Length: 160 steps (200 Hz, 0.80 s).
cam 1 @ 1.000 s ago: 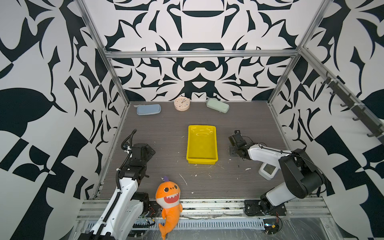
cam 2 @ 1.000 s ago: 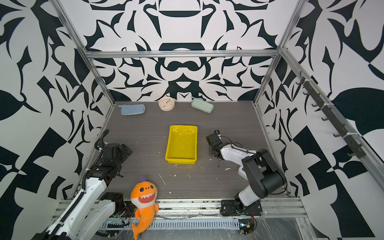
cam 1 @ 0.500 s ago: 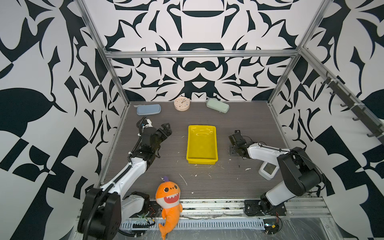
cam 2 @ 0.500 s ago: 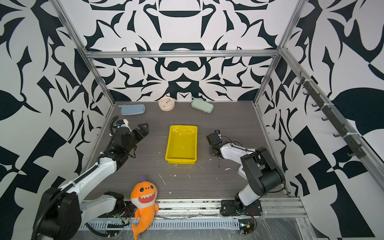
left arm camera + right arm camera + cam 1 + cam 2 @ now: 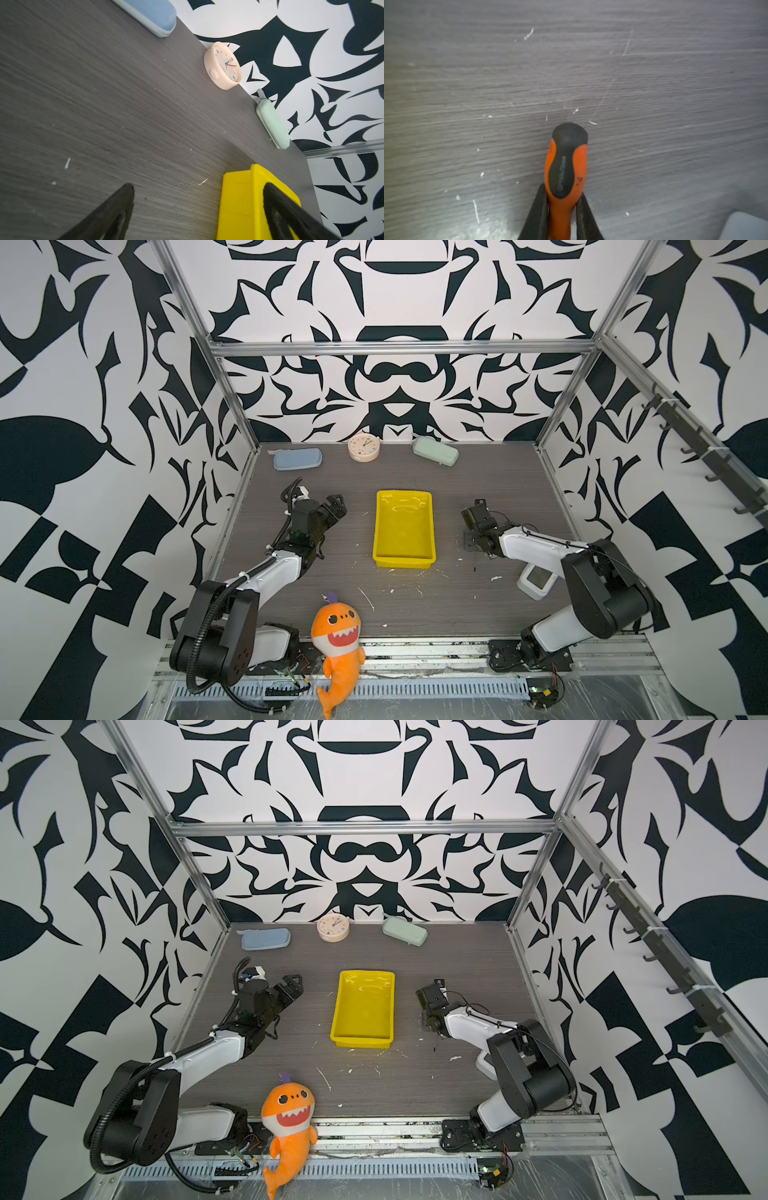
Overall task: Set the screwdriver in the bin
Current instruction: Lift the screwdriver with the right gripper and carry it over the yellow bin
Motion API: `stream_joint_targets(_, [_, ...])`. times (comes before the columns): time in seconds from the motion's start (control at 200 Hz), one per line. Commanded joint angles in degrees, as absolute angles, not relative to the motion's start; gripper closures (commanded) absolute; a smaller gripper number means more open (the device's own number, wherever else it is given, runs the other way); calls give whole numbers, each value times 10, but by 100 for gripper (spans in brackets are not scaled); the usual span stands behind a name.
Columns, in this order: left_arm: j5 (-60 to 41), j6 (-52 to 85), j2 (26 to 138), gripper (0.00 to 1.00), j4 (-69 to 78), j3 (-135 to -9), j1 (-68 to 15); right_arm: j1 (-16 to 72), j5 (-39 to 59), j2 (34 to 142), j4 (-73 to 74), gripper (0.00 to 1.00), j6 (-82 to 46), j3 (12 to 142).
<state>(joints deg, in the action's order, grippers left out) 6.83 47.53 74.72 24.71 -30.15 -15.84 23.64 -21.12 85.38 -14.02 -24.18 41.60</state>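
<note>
Looking down in both top views, the right end effector (image 5: pixel 478 526) sat low beside the yellow bin (image 5: pixel 403 531), apart from its right wall, with the screwdriver (image 5: pixel 474 560) shaft trailing toward the front of the table (image 5: pixel 415 605). The bin lay empty, so the carry should rise above the rim first.

The left wrist view showed the left end effector (image 5: pixel 198 187) spread wide, holding nothing, near the bin's corner.

The right wrist view showed jaws pinching the orange handle; whether the tool had left the table was unclear. Releasing low should prevent a bounce.
</note>
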Motion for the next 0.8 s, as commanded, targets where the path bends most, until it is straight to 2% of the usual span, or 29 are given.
stream_joint_targets(0.0, [36,469,741,1,263,-314,-163,236,-242,802,-167,95,-272,419])
stream_joint_targets(0.21, [19,483,775,0,243,-337,-163,236,-245,748,-258,95,-289,489])
stream_joint_targets(0.325, [10,481,779,1,214,-358,-162,237,-235,719,-272,95,-294,518])
stream_joint_targets(0.37, [8,478,775,0,209,-359,-162,239,-227,712,-271,100,-301,530])
stream_joint_targets(0.485, [18,484,762,0,221,-346,-161,274,-235,713,-249,100,-326,553])
stream_joint_targets(0.635, [20,485,758,1,228,-341,-162,350,-256,770,-222,100,-357,608])
stream_joint_targets(0.795, [19,484,769,1,223,-348,-161,403,-182,896,-162,100,-414,669])
